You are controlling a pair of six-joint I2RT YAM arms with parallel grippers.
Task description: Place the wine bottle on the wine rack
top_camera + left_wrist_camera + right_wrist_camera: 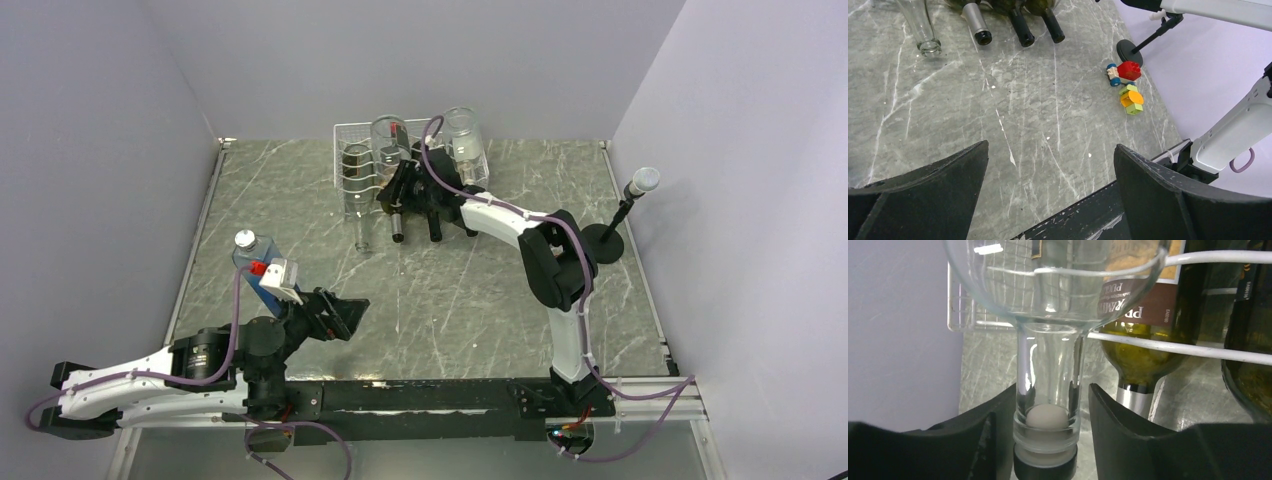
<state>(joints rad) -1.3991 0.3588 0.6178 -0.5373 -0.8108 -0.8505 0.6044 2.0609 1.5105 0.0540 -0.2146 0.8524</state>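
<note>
1. Right claw (pixel 1052 388) is in at the white wire wine rack (pixel 345 140), its black fingers (pixel 998 420) drawn narrow either side of the neck of a clear glass wine bottle (pixel 1048 285).
2. One finger looks to sit against the glass and a thin gap shows at the other, so I cannot tell whether it is actually pinching.
3. The bottle's round shoulder lies across a white rack wire, at the rack's end by the wall. The mouth, with a pale stopper (pixel 1047 416) in it, points out toward the claw.
4. Just beside it in the rack is a green glass bottle with a brown-and-cream label (pixel 1140 335) and silver foil on its neck.
5. Left claw (pixel 1050 147) is well apart from the rack, jaws spread wide, holding nothing, above the grey marbled tabletop (pixel 948 100).
6. Necks poke out of the rack's front: a clear glass neck (pixel 923 30), a silver-capped neck (pixel 977 22) and two dark necks (pixel 1020 25).
7. Well off to the rack's right stands a black round-footed stand (pixel 605 243), with small toy bricks in red, blue, orange and green (pixel 1129 70) near its foot.
</note>
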